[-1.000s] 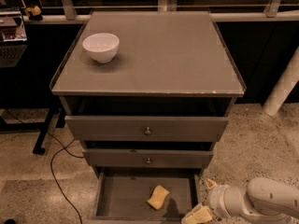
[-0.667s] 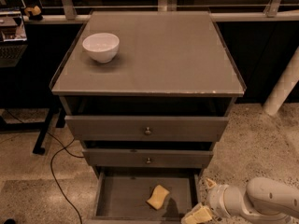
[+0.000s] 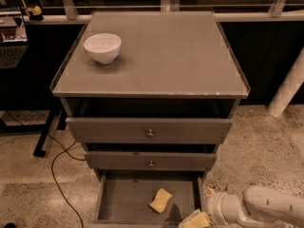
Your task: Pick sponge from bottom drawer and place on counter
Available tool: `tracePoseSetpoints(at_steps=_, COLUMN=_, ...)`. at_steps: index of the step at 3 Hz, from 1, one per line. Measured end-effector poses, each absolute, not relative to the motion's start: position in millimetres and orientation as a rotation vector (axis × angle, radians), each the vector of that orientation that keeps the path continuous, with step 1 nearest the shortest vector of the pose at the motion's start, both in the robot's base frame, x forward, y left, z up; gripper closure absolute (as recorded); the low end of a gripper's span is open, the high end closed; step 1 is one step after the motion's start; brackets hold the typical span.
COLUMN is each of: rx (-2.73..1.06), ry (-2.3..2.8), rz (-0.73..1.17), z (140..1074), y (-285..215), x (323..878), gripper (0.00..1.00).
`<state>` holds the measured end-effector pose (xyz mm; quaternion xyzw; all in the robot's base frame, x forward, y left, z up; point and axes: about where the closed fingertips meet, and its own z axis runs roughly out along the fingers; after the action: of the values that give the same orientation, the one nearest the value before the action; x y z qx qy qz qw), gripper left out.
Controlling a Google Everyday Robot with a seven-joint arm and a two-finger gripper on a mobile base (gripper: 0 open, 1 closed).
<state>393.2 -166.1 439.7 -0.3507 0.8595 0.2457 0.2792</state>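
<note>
sponge [image 3: 160, 200] flat on drawer [image 3: 123, 198] floor; gripper [image 3: 199, 206] at drawer's front-right corner, fingers [image 3: 197, 220] apart, clear of sponge

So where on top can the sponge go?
Most of the counter is bare, right of and in front of the white bowl. Only that back-left corner is taken. The gripper is down by the bottom drawer, right of the sponge.

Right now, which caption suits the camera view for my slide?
Sponge lies in the open bottom drawer, tool at its front-right corner; white bowl stands on the counter.
</note>
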Motion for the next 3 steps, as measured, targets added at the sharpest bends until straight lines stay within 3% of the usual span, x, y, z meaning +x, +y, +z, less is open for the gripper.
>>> tracePoseSetpoints(at_steps=3, rx=-0.805, ry=2.495, rz=0.732, z=338.1, y=-147.1, x=413.6, gripper=0.00)
